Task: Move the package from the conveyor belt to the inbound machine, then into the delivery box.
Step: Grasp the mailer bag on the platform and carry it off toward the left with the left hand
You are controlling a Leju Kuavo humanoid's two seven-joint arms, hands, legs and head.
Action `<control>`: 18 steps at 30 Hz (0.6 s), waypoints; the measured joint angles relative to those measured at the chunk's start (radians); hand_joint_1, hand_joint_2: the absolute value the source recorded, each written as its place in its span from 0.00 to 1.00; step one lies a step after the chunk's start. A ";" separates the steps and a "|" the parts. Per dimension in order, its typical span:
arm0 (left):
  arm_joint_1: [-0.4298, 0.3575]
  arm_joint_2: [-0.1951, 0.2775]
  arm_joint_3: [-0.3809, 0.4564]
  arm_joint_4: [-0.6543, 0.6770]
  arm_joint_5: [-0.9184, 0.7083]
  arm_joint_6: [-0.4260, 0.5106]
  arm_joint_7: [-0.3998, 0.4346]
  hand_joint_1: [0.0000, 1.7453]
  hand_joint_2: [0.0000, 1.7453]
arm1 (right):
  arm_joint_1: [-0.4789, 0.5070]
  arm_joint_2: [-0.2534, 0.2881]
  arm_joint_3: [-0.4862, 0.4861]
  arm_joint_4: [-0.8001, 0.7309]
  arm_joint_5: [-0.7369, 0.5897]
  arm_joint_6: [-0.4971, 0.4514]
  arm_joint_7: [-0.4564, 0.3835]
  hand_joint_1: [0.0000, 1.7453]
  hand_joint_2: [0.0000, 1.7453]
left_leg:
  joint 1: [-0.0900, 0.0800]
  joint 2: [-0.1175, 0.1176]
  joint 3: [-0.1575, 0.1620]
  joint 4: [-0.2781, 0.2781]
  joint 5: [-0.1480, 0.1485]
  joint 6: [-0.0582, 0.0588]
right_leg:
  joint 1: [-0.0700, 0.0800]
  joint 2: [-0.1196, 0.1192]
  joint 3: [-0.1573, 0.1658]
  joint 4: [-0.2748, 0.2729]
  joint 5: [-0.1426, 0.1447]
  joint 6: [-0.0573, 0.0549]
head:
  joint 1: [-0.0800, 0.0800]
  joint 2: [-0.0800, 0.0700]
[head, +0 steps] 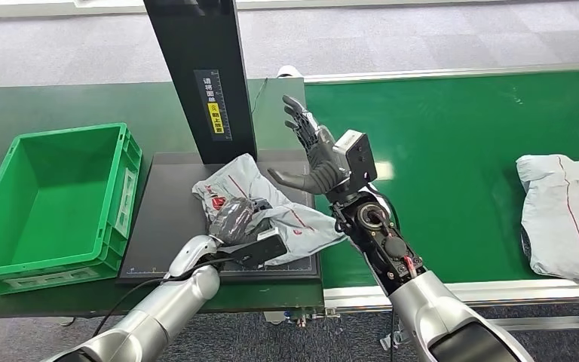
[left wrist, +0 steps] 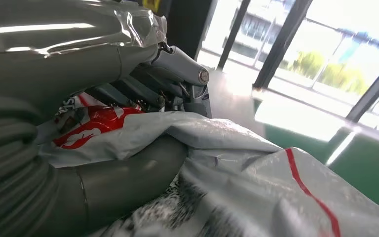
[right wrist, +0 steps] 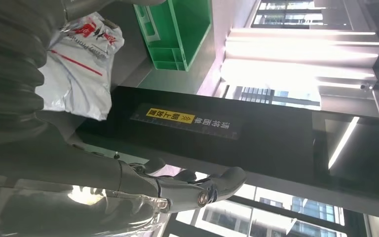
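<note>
the grey package (head: 271, 207) lies crumpled on the black machine plate (head: 158, 219), its right end hanging over the plate's edge toward the belt (head: 452, 151), and the left hand (head: 235, 215) rests on it with fingers curled into the wrapping, gripping it. the right hand (head: 313, 151) is raised above the plate's right edge, fingers spread and holding nothing, just beside the black post (head: 200, 75). the green box (head: 124, 177) stands open just left of the plate, and a second bag (head: 565, 211) lies far right on the belt.
</note>
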State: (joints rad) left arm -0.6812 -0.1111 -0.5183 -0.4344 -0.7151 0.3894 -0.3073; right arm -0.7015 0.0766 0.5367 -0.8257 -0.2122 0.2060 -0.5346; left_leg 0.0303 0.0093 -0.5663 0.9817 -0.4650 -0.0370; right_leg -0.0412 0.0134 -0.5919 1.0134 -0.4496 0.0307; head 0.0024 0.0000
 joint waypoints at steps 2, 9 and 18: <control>0.012 0.003 0.025 -0.019 0.031 0.055 -0.054 1.00 1.00 | 0.001 -0.002 0.000 -0.001 -0.005 -0.003 -0.001 0.00 1.00 | 0.000 0.000 0.000 0.000 0.000 0.000 | 0.000 0.000 0.000 0.000 0.000 0.000 | 0.000 0.000; 0.107 -0.007 0.201 -0.200 -0.157 0.286 -0.280 1.00 1.00 | 0.014 -0.009 0.001 -0.016 -0.020 -0.027 -0.002 0.00 1.00 | 0.000 0.001 -0.001 0.000 0.000 0.000 | 0.000 0.000 -0.001 0.000 0.000 0.000 | 0.000 0.000; 0.271 -0.061 0.510 -0.654 -0.268 0.309 -0.365 1.00 1.00 | 0.018 -0.014 0.009 -0.023 -0.043 -0.039 -0.002 0.00 1.00 | 0.000 0.002 -0.002 0.000 0.000 0.000 | 0.000 0.001 -0.003 0.000 0.000 0.000 | 0.000 0.000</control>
State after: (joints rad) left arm -0.4100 -0.1723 -0.0088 -1.0880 -0.9828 0.6988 -0.6718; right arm -0.6831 0.0627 0.5454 -0.8488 -0.2554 0.1667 -0.5367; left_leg 0.0305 0.0110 -0.5685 0.9815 -0.4652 -0.0371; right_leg -0.0408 0.0146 -0.5948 1.0134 -0.4497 0.0306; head 0.0024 0.0000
